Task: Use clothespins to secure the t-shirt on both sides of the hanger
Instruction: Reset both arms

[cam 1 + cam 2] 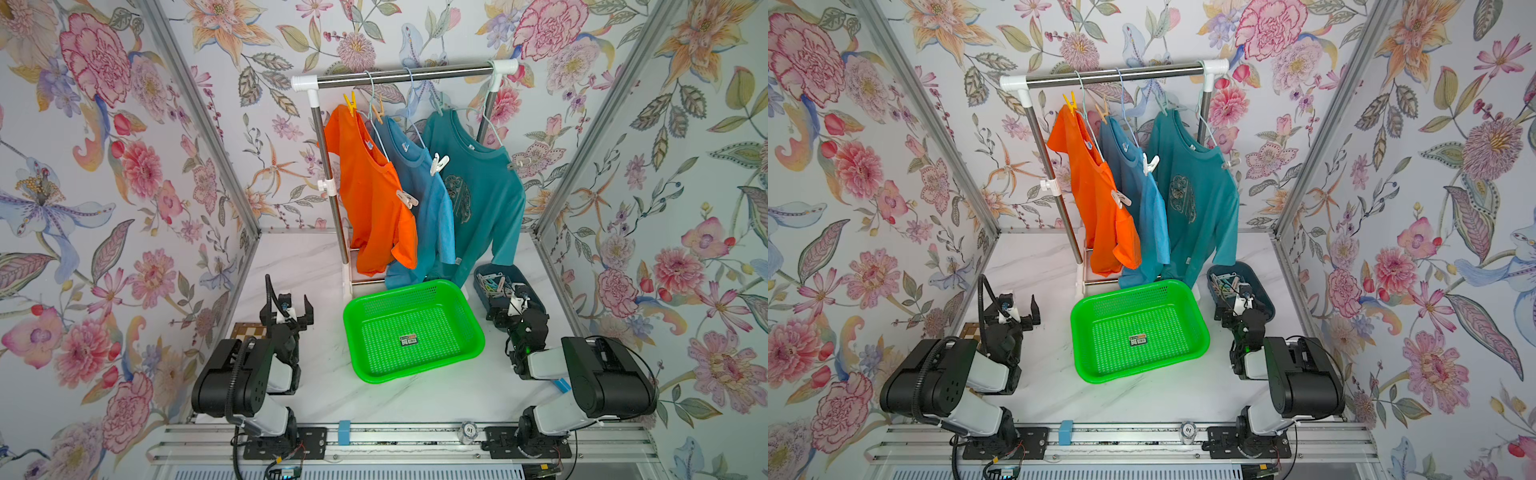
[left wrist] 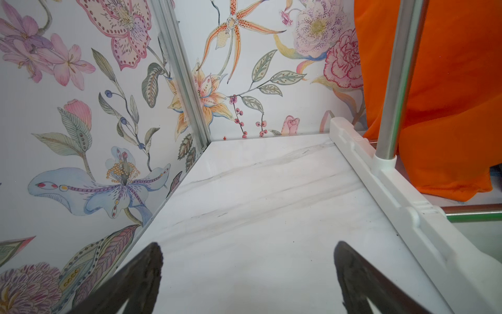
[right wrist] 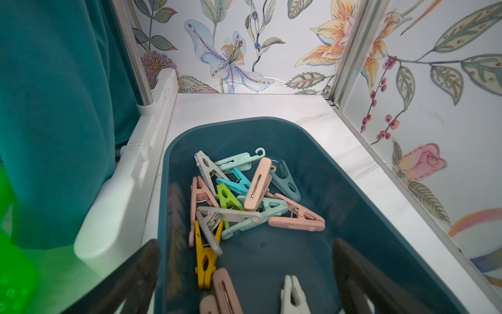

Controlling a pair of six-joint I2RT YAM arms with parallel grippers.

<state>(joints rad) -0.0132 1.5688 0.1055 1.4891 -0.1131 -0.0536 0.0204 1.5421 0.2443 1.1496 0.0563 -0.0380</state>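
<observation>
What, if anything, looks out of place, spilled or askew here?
Nothing stands out. The loose clothespins all lie inside the blue bin, none on the table. The green basket sits flat. The orange t-shirt, blue t-shirt and teal t-shirt hang on the rack; the teal one merely reaches low, its hem behind the basket.

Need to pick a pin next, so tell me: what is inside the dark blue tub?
A loose pile of clothespins in pink, grey, mint, blue, green, yellow and white lies in the dark blue tub. They overlap, so lower ones are partly hidden.
</observation>
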